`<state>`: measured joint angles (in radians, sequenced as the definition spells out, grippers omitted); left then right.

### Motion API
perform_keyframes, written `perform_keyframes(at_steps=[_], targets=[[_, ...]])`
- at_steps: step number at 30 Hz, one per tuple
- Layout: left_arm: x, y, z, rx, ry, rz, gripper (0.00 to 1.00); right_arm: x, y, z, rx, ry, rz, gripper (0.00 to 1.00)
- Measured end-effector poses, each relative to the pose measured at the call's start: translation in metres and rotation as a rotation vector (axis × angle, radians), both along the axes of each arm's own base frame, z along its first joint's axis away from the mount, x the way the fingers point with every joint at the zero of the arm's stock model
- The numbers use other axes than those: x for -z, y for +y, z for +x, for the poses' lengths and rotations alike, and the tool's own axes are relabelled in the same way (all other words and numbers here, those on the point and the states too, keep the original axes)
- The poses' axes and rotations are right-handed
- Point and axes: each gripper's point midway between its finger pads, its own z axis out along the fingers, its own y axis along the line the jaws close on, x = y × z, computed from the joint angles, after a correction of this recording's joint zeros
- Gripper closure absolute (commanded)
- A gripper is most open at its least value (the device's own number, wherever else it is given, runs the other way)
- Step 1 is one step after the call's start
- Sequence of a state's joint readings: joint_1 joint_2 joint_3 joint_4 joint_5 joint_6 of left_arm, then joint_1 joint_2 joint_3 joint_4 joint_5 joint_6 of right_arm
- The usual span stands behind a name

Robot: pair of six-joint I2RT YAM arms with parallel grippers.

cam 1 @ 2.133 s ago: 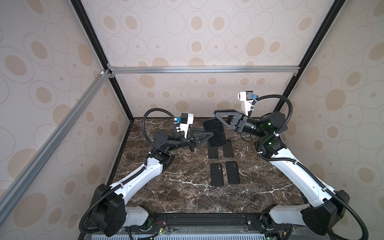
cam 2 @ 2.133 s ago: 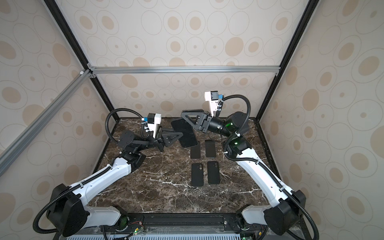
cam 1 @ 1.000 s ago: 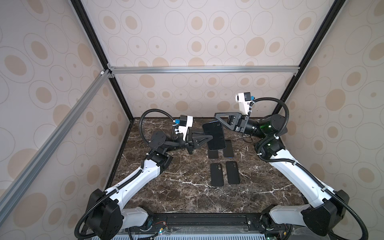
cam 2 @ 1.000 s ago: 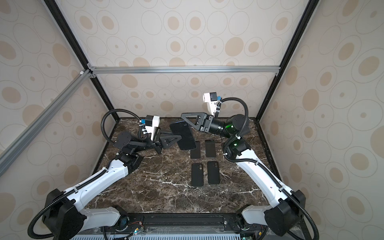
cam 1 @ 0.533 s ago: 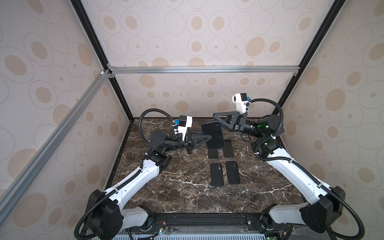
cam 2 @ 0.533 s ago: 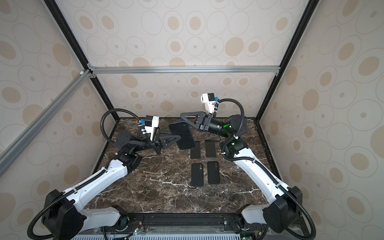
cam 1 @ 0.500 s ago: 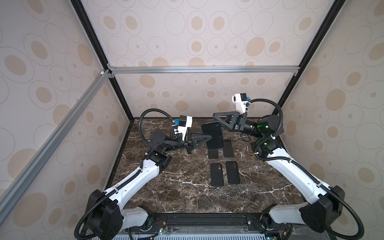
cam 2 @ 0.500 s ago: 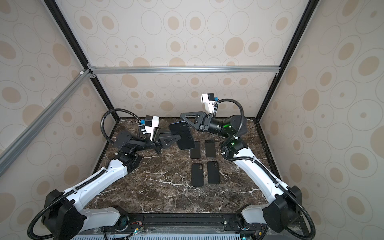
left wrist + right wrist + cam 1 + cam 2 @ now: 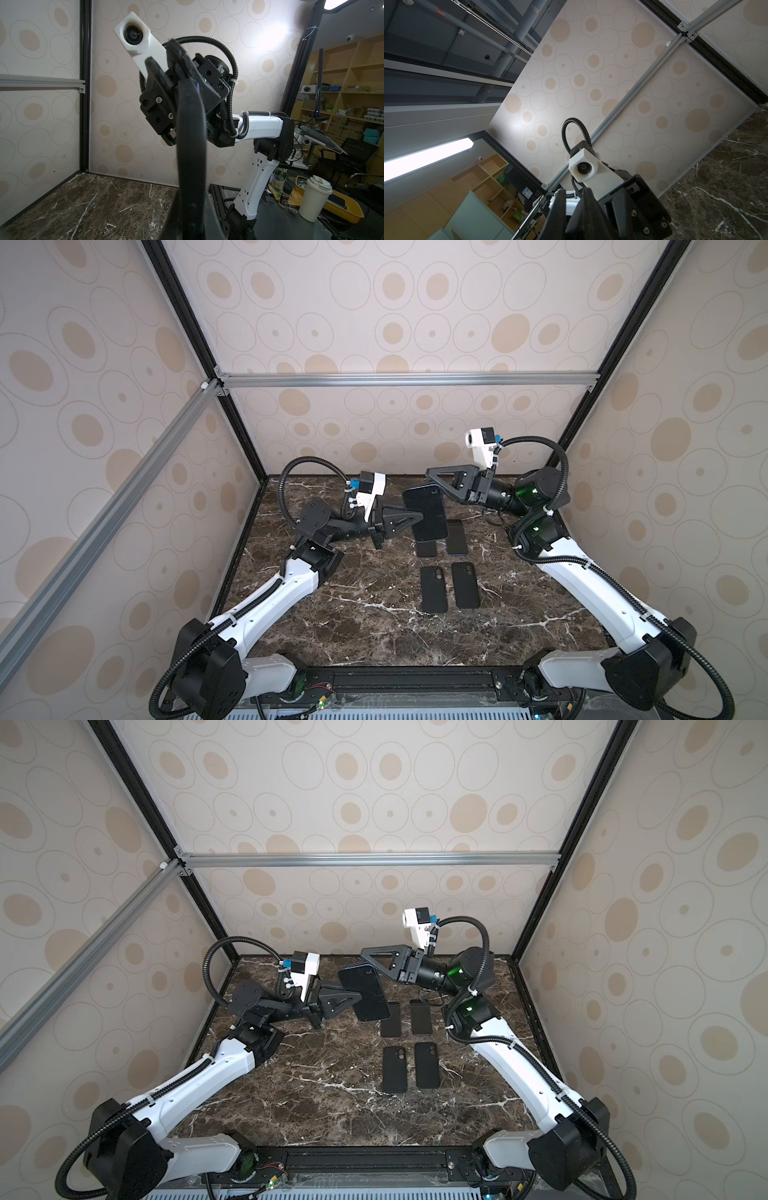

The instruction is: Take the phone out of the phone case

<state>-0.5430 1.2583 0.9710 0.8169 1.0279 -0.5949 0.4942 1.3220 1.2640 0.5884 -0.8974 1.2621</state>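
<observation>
While both arms reach in over the dark brown marble table, a flat black phone in its black case hangs in the air above the far middle of that table, not touching it. It stands on end, about upright, with its camera corner at the top. The left gripper comes in from the side, level with the table. Its jaws are squeezed tight on the phone's long side edge, so it is what holds the phone off the table. The right gripper sits higher above the table, and its tip touches the phone's top corner by the camera. In the right wrist view its two fingers stand close together with only a thin gap between them. I cannot tell if they pinch the case or just press on it. In the left wrist view the phone shows edge-on as one dark band, and I cannot tell phone and case apart there. Four more flat black slabs lie on the table near its middle, in two rows of two. The two nearer ones show round camera holes. Of the two farther ones, one lies in plain sight and the other is partly hidden behind the held phone.
</observation>
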Motion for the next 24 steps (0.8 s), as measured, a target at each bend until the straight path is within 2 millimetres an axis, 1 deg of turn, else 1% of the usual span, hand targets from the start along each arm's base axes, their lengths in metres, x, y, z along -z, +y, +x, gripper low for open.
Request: perform_keyframes(at_steps=[12, 20, 24], targets=[[0.008, -0.001, 0.006, -0.014, 0.046, 0.02, 1.0, 0.009, 0.002, 0.013, 0.015, 0.041, 0.004, 1.0], [0.01, -0.002, 0.006, -0.015, 0.06, 0.026, 1.0, 0.012, 0.001, 0.017, 0.02, 0.059, 0.006, 1.0], [0.016, -0.002, 0.01, -0.028, 0.091, 0.045, 1.0, 0.02, 0.001, 0.024, 0.021, 0.104, 0.012, 1.0]])
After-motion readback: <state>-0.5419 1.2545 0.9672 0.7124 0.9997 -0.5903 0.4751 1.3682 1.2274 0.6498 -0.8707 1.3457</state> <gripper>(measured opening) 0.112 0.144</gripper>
